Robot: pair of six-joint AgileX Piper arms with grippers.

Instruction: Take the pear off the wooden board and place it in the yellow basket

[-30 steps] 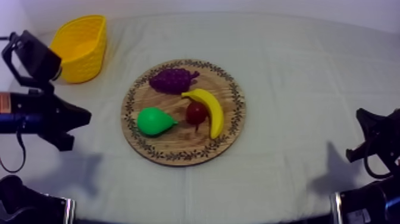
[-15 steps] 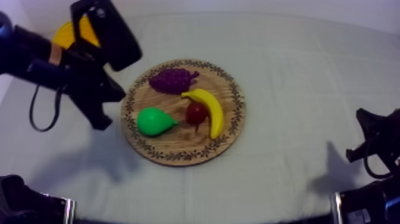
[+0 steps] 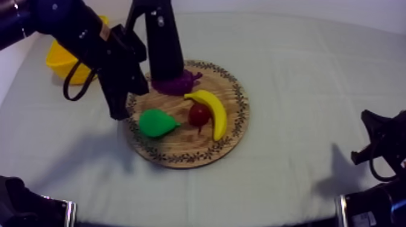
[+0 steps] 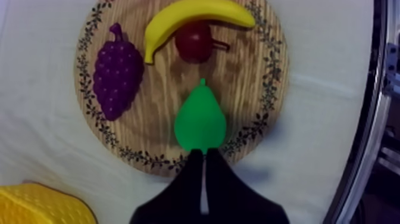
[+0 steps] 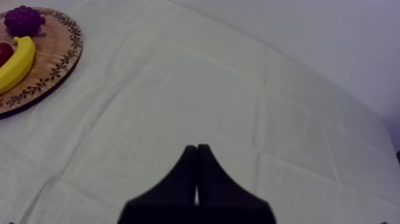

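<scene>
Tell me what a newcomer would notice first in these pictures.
The bright green pear lies on the round wooden board at the middle of the table, beside a banana, grapes and a small red fruit. The left end effector, shut, hovers just short of the pear, with the yellow basket at the far left.

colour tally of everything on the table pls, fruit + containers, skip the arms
Yellow: 2, banana and basket
Green: 1, pear
Purple: 1, grapes
Red: 1, small red fruit
Wood brown: 1, board
Total: 6
</scene>
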